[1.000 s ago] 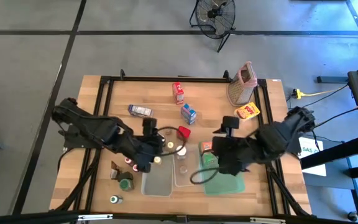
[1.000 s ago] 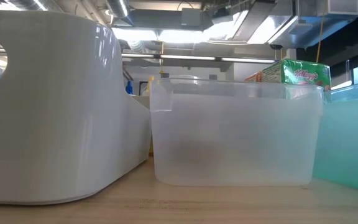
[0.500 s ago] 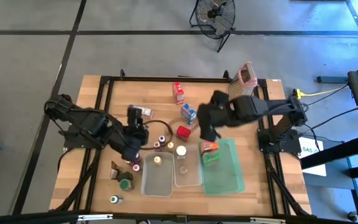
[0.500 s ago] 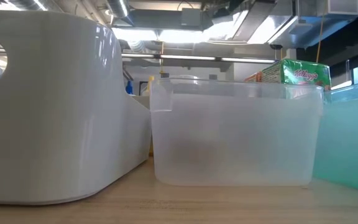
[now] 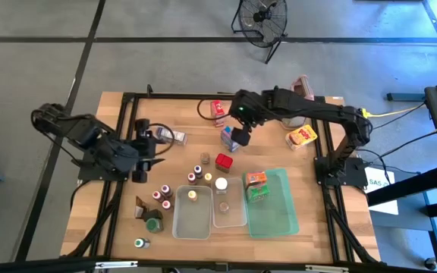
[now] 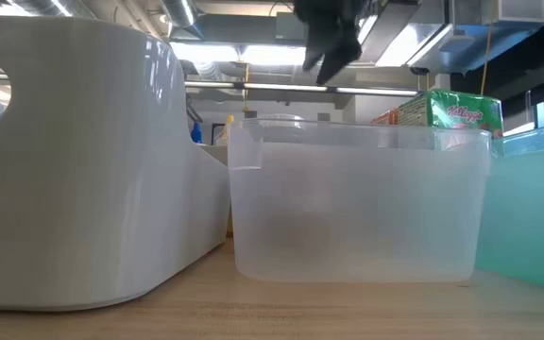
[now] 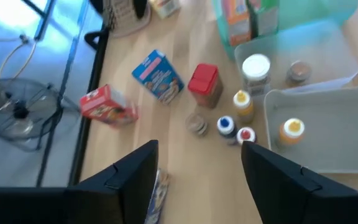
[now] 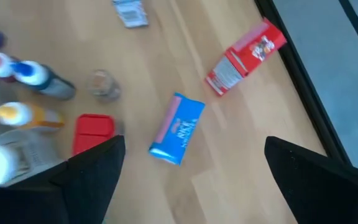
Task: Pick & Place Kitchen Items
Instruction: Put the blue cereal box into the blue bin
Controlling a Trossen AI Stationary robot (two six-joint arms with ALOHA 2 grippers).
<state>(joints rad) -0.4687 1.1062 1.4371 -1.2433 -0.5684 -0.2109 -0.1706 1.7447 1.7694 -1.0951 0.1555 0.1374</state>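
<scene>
Kitchen items lie on the wooden table: a blue carton (image 5: 230, 139) (image 8: 177, 129), a red carton (image 5: 218, 112) (image 8: 245, 55), a small red box (image 5: 224, 161), a yellow carton (image 5: 303, 136), a blue-white packet (image 5: 171, 136) and several small capped jars (image 5: 197, 176). My right gripper (image 5: 241, 138) (image 8: 194, 146) hangs open above the blue carton, clear of it. Over the table's left part, beside the blue-white packet, my left gripper (image 5: 149, 144) (image 7: 197, 155) stands open and holds nothing. In the low view a dark gripper (image 6: 331, 42) shows at the top, behind the tub.
Two clear tubs (image 5: 192, 220) (image 5: 230, 216) and a green tray (image 5: 279, 216) stand near the front edge; the tray holds green and orange cartons (image 5: 257, 186). A yellow-capped bottle (image 5: 193, 195) sits in the left tub. A metal grater (image 5: 302, 87) stands at the far right, behind my right arm.
My right gripper has swung from above the green tray toward the table's far edge and left, ending over the blue carton, and has rolled on the way. My left gripper has drawn back from the left tub toward the table's left edge. No item has moved.
</scene>
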